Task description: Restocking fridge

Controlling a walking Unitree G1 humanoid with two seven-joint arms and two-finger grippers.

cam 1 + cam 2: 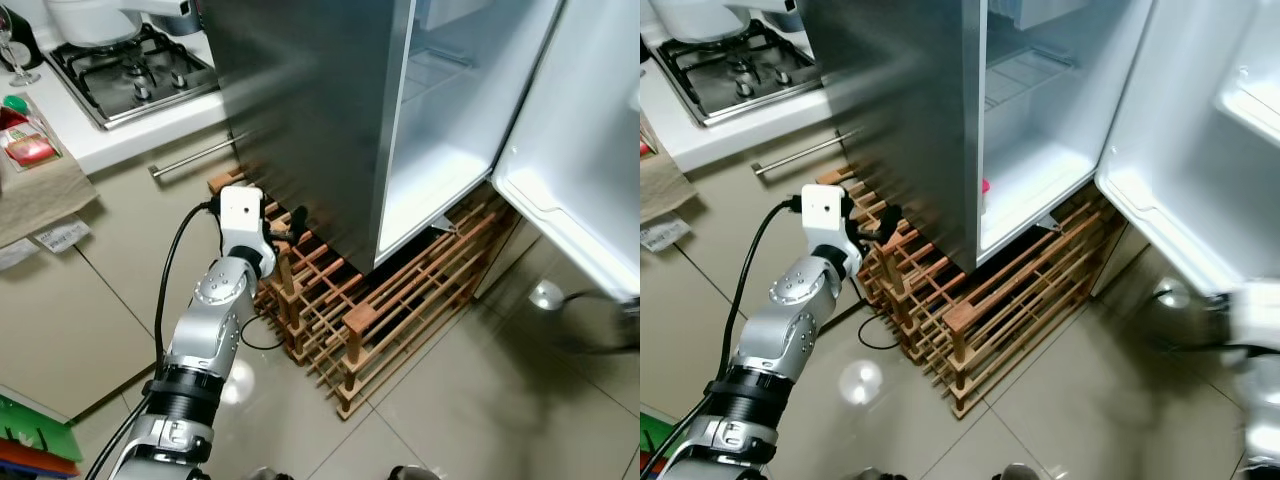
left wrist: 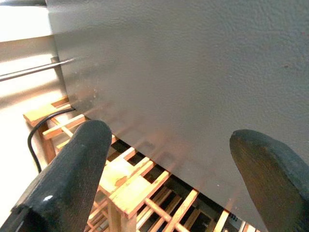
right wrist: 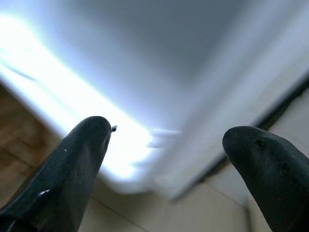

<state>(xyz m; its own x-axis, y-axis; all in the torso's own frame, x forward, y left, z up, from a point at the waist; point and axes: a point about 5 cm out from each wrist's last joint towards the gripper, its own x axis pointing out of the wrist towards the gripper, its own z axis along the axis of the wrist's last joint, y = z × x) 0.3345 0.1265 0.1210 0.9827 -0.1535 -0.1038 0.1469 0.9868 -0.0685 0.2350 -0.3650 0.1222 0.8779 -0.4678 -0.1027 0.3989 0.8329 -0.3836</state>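
Observation:
The fridge (image 1: 300,110) has a grey steel side and stands on a wooden slatted rack (image 1: 390,300). Its door (image 1: 590,130) is swung wide to the right, and the white inside (image 1: 450,120) is lit, with bare shelves. A small pink thing (image 1: 985,187) shows at the edge of the bottom compartment. My left gripper (image 1: 290,225) is held out low, close to the fridge's steel side just above the rack; in the left wrist view the left gripper (image 2: 169,145) is open with nothing between its fingers. My right gripper (image 3: 166,140) is open and empty, facing the lit white door edge.
At the back left a counter (image 1: 120,135) holds a gas hob (image 1: 130,70), a pot, a wine glass, a folded cloth and a packet of red food (image 1: 25,140). A drawer handle (image 1: 195,155) juts out below. A black cable (image 1: 260,345) lies on the tiled floor.

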